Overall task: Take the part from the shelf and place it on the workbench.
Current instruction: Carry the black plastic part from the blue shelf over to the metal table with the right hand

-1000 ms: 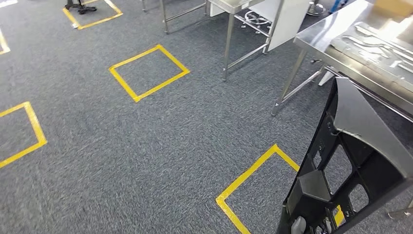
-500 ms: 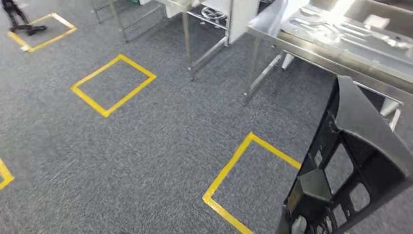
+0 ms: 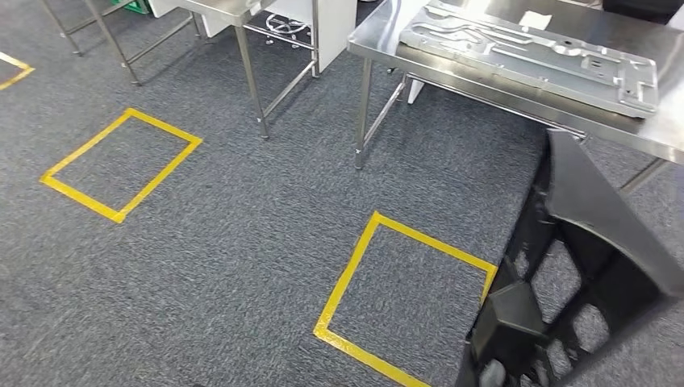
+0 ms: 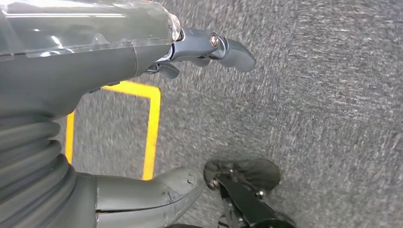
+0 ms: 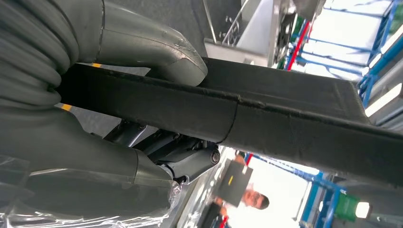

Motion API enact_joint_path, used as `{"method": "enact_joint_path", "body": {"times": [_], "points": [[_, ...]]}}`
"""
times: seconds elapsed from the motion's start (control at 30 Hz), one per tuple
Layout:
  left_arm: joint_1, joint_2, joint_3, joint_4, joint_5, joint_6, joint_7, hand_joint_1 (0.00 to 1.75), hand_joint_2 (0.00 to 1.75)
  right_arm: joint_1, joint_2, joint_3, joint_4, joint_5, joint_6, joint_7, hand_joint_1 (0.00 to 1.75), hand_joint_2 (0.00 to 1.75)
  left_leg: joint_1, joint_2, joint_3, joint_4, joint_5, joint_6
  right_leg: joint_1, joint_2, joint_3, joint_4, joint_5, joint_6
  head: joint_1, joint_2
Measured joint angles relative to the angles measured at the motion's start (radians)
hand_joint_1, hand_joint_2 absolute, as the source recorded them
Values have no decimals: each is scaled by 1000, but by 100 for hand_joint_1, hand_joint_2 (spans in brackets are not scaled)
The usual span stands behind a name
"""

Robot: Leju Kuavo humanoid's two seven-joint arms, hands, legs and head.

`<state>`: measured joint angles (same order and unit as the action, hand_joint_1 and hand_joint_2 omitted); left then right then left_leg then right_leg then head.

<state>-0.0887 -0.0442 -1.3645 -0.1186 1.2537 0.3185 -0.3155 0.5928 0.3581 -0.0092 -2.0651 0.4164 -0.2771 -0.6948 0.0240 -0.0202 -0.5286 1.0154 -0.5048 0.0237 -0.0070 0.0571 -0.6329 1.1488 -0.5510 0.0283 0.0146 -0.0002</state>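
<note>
Closest to me, my right hand (image 5: 123, 109) is clamped on the part (image 3: 593, 266): in the right wrist view the thick grey thumb lies over one face of a long black bar and the darker fingers (image 5: 190, 159) curl under the other, so the grip looks firm. My left hand (image 4: 142, 118) hangs at my side over the carpet (image 3: 226, 266), fingers apart and holding nothing.

From the head view, the part sits low on my right, carried tilted in the air, not resting on anything. It is a big black moulded frame, matte, with a broad flat outer band and a lattice of ribs and open windows through which the carpet shows. It looks stiff but awkwardly long for a one-hand hold.

Over the last second the whole picture has slid: the yellow floor squares have drifted left and down, and the workbench (image 3: 379, 40) has swung from the far right edge toward the middle. That is me turning and walking, not things moving; the part has kept its place in my view.

A taped square (image 3: 403, 298) lies just ahead on the floor, and beyond it the steel workbench, already bearing a pale metal panel (image 3: 532, 52). I judge the carry is nearly over, with the approach and set-down left.
</note>
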Motion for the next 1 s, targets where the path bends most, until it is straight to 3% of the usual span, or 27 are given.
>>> {"method": "enact_joint_path", "body": {"times": [0.07, 0.1, 0.13, 0.2, 0.27, 0.33, 0.37, 0.4, 0.47, 0.53, 0.57, 0.6, 0.63, 0.7, 0.77, 0.8, 0.93, 1.0], "points": [[4, 1, 0, 0, 2, 0, 0, 0, 175, -3, 0, -1, 1, 0, 3, 0, 175, 175, -4, 31, 0, -2, -1, 4, -2, -42, -58, 118, -54, 7, 6, 0], [4, 1, 0, 0, 2, -1, 0, 0, 175, -2, 0, -2, 2, -1, 4, 0, 175, 175, -6, 46, 1, -1, -3, 4, -3, -49, -75, 150, -61, 8, 6, 0], [4, 1, 0, 0, 3, -1, -1, 0, 175, -2, 0, -3, 2, -1, 4, 0, 175, 175, -8, 60, 3, -1, -5, 4, -4, -53, -75, 148, -49, 8, 6, 0], [2, 1, 0, 0, 4, -2, -1, 0, 175, -1, 0, -4, 3, -2, 4, 0, 175, 175, -11, 86, 11, -2, -11, 2, 1, -74, -17, 36, 16, -3, 6, 0], [0, -1, 0, 0, 7, -2, -2, 0, 175, -2, 0, -5, 2, -6, 5, 0, 175, 175, -16, 108, 19, -2, -17, -4, 13, -118, 48, -90, 61, -22, 5, 0], [-2, -2, 0, 0, 9, -2, -3, 0, 175, -3, 0, -5, 2, -12, 9, 0, 175, 175, -18, 128, 24, -3, -22, -13, 22, -132, 64, -128, 65, -33, 5, 0], [-3, -2, 0, 0, 10, -2, -3, 0, 175, -2, 0, -6, 2, -15, 12, 0, 175, 175, -19, 139, 28, -6, -23, -18, 23, -119, 62, -131, 68, -36, 5, 0], [-5, -2, 0, 0, 10, -2, -4, 0, 175, -1, 0, -7, 2, -17, 13, 0, 175, 175, -19, 138, 32, -6, -27, -23, 19, -107, 64, -138, 72, -39, 4, 0], [-6, -1, 0, 0, 10, -3, -5, 0, 175, -1, 0, -9, 2, -18, 12, 2, 175, 175, -17, 95, 20, 33, -54, -33, 9, -87, 72, -153, 80, -48, 1, 0], [-3, 0, -1, 0, 12, -9, -7, 0, 175, -4, 0, -11, 2, -19, -2, 11, 175, 175, -13, 41, -34, 147, -112, -40, 4, -70, 76, -158, 83, -54, -6, 0], [-1, 0, -1, 0, 13, -14, -9, 0, 175, -5, 0, -12, 3, -19, -11, 17, 175, 175, -12, 31, -69, 212, -136, -43, 4, -62, 75, -157, 81, -56, -8, 0], [0, 0, -1, 0, 14, -18, -11, 0, 175, -5, 0, -13, 4, -18, -20, 24, 175, 175, -11, 28, -95, 257, -144, -46, 4, -53, 76, -154, 79, -56, -10, 0], [1, 0, -1, 0, 15, -21, -12, 0, 175, -5, 0, -14, 5, -18, -27, 29, 175, 175, -10, 28, -108, 268, -132, -49, 3, -45, 77, -151, 75, -55, -11, 0], [2, 2, -1, 0, 17, -23, -14, 0, 175, -5, 0, -15, 7, -15, -34, 36, 175, 175, -7, 27, -78, 179, -58, -50, 2, -32, 83, -142, 63, -49, -12, 0], [0, 3, -2, 0, 21, -23, -14, 0, 175, -5, 0, -16, 8, -8, -38, 39, 175, 175, -6, 22, -31, 64, -13, -43, 3, -24, 86, -130, 49, -38, -13, 0], [-1, 4, -2, 0, 23, -23, -14, 0, 175, -5, 0, -16, 8, -4, -39, 40, 175, 175, -7, 19, -19, 34, -10, -36, 4, -22, 87, -126, 44, -32, -13, 0], [-2, 2, -4, 0, 26, -23, -13, 0, 175, -4, 0, -16, 7, 9, -42, 42, 175, 175, -9, 19, -4, 16, -18, -4, 4, -26, 86, -102, 41, -8, -10, 0], [-2, 0, -5, 0, 27, -23, -13, 0, 175, -5, 0, -16, 4, 15, -42, 43, 175, 175, -6, 21, 9, 12, -20, 6, 2, -40, 52, -36, 9, 1, -5, 0]]}}
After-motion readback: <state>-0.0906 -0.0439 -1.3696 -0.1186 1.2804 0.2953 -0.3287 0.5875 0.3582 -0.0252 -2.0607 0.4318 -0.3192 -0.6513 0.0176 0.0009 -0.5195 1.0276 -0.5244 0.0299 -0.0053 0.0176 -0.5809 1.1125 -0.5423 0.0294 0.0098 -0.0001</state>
